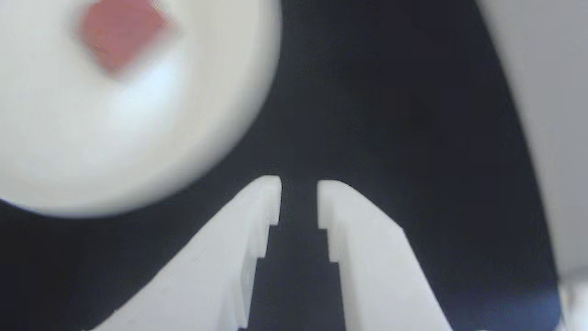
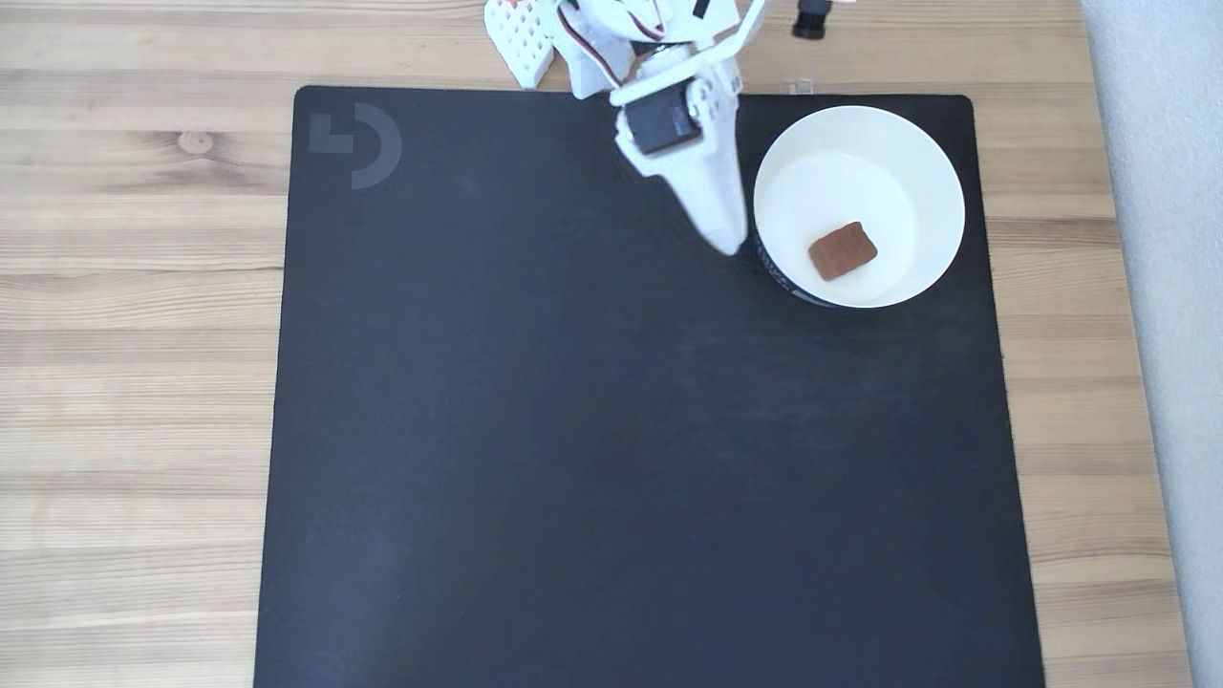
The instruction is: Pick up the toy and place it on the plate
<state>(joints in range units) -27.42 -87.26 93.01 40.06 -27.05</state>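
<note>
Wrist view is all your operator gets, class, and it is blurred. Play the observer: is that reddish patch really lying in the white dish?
Observer: Yes. In the fixed view the toy lies inside the plate, toward its lower side.
Operator: Where does the plate stand?
Observer: At the upper right corner of a black mat on a wooden table.
Operator: And my gripper?
Observer: The gripper points down just left of the plate's rim, holding nothing.
Operator: Any texture on the toy?
Observer: None that shows on its top.

Toy (image 2: 842,250) in plate (image 2: 932,172), on mat (image 2: 573,430).
</note>
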